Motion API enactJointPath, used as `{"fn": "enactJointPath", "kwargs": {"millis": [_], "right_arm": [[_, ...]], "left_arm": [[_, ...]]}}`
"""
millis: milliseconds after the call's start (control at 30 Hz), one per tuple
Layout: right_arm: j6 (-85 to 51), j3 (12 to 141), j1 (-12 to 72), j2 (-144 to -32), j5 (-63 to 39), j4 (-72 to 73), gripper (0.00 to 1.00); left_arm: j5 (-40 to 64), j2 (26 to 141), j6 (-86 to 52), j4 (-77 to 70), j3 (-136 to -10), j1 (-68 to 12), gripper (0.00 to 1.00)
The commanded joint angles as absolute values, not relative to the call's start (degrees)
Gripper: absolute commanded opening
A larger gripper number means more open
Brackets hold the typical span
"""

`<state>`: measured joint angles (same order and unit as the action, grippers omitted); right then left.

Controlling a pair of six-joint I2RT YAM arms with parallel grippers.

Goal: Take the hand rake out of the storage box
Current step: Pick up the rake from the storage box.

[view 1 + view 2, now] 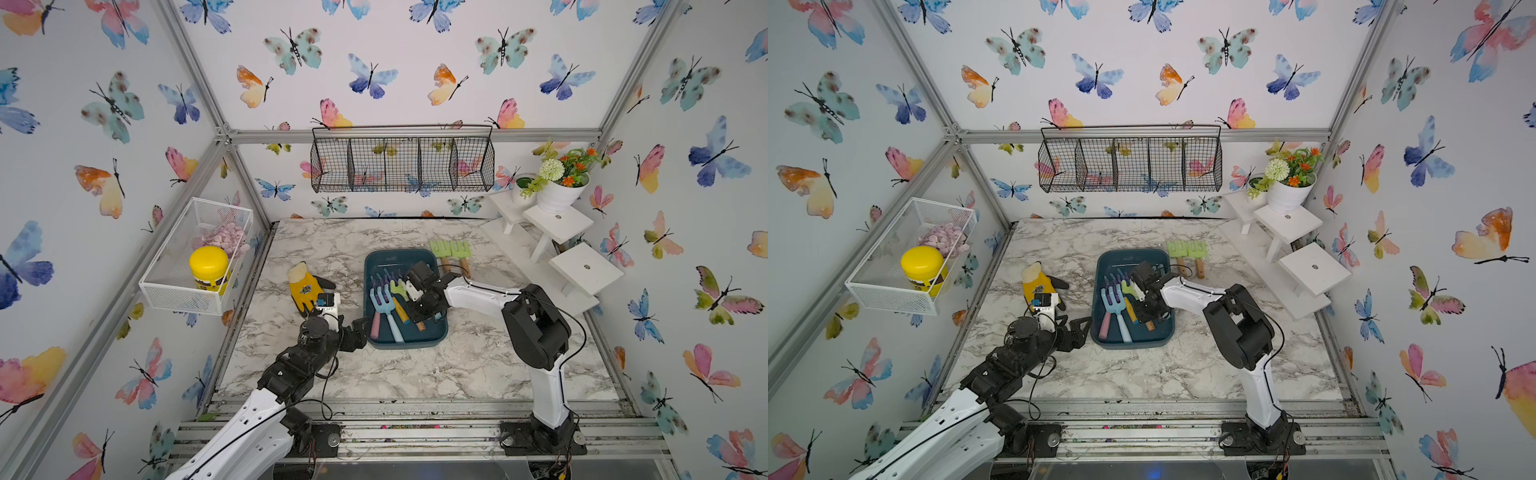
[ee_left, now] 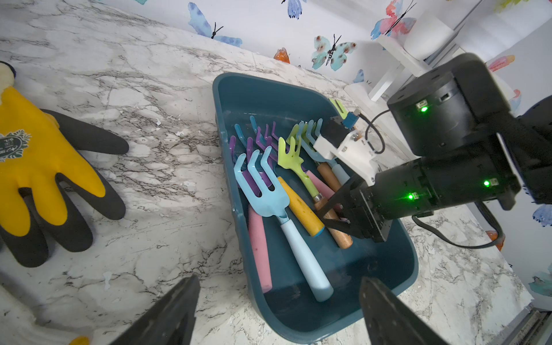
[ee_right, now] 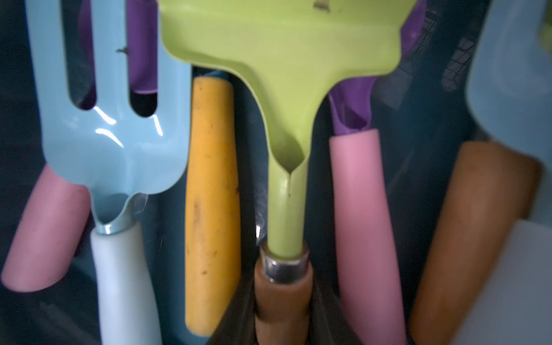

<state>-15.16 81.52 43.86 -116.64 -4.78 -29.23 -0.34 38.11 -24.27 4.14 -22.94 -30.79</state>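
Right jaws clenched around wooden handle (image 3: 282,301) of green hand rake (image 3: 286,89) in storage box (image 2: 263,92); left jaws released.

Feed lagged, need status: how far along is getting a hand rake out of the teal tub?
Already out: two light-green wooden-handled rakes lie on the table beyond the dark teal plastic storage box. In hand: right gripper shut on the wooden handle of the lime-green rake, inside the box. Remaining: lift it clear, set it down. Left gripper hovers open.
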Motion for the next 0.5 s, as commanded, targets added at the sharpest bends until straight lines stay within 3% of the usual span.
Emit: {"fn": "enactJointPath", "kwargs": {"millis": [0,467], "right_arm": [[-16.08,80.52,44.22,-112.38,-5.8,-29.0,0.17],[-17.23,77.87,44.21,-101.87,-2.15,-27.67,0.17]], "left_arm": [[1.17,37.31,-24.35,5.01,-24.52,-30.59,0.89],[2.76,38.63,-25.24,4.6,-25.92,-30.59,0.91]]}}
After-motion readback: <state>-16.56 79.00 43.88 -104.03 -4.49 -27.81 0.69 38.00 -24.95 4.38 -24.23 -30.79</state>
